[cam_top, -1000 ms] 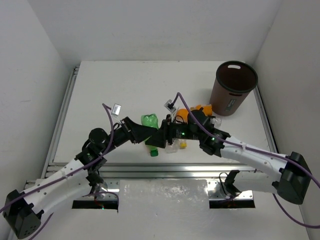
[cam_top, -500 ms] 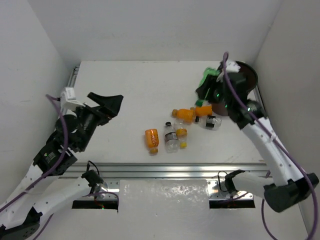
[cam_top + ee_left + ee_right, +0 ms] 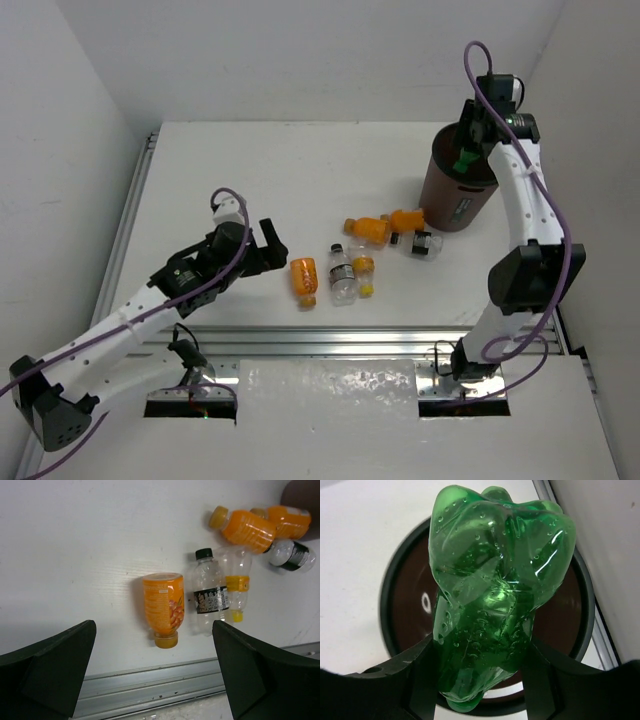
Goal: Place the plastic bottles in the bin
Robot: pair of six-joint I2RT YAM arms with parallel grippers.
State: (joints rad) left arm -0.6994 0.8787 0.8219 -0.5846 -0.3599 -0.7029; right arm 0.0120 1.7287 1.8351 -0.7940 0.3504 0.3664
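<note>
My right gripper (image 3: 468, 150) hangs over the mouth of the dark brown bin (image 3: 455, 200), shut on the green bottle (image 3: 495, 595), which points down into the bin (image 3: 387, 605). My left gripper (image 3: 270, 245) is open and empty, just left of an orange bottle (image 3: 303, 278) lying on the table. In the left wrist view that orange bottle (image 3: 164, 607) lies ahead, between the spread fingers (image 3: 60, 665). Beside it lie a clear bottle with a black label (image 3: 210, 597) and a clear one with a yellow label (image 3: 236, 585). Two more orange bottles (image 3: 245, 525) (image 3: 287, 520) and another clear bottle (image 3: 292, 555) lie by the bin's foot.
A metal rail (image 3: 330, 335) runs along the table's near edge, just below the nearest bottles. White walls close the table in on the left, right and back. The bin stands in the far right corner, close to the right wall.
The left gripper opened wider. The right arm carried the green bottle from mid-table up over the bin. The left arm swung away left, then back toward the orange bottle.
</note>
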